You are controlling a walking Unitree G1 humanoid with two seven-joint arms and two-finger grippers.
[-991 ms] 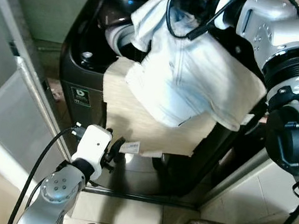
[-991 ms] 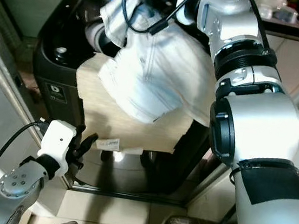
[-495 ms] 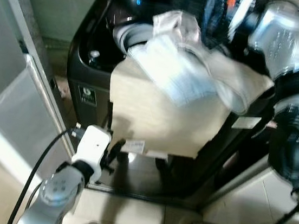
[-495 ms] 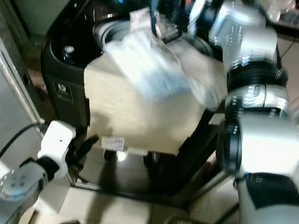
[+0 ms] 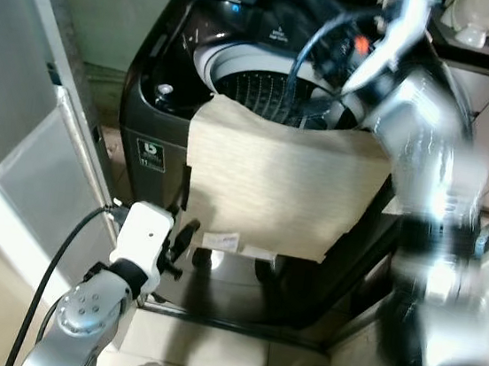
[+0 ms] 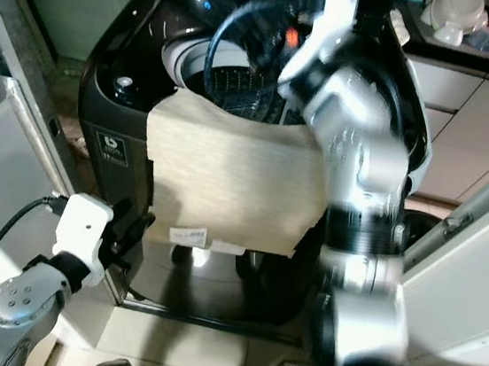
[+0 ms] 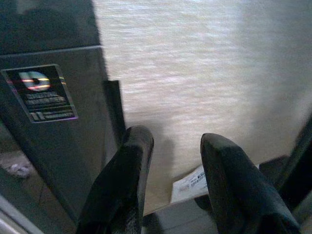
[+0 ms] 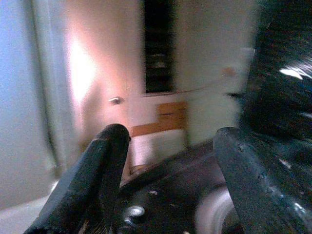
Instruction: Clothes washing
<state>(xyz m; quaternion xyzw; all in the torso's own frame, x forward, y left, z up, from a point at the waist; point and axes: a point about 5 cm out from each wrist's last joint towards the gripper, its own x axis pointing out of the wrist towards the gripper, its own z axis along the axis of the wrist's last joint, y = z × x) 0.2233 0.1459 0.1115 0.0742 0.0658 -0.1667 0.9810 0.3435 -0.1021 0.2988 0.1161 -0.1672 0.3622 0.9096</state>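
Left eye view: beige cloth (image 5: 280, 183) over washing machine (image 5: 157, 128)

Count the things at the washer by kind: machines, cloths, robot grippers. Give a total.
Dark top-loading washing machine: 1
Beige woven cloth hanging over its front rim: 1
Black two-fingered grippers, left gripper, right gripper: 2
Total: 4

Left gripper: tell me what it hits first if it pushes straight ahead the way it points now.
Most likely the beige cloth hanging down the front of the washing machine. The left gripper, fingers open, points straight at the cloth's lower part; the gap between them is hard to judge.
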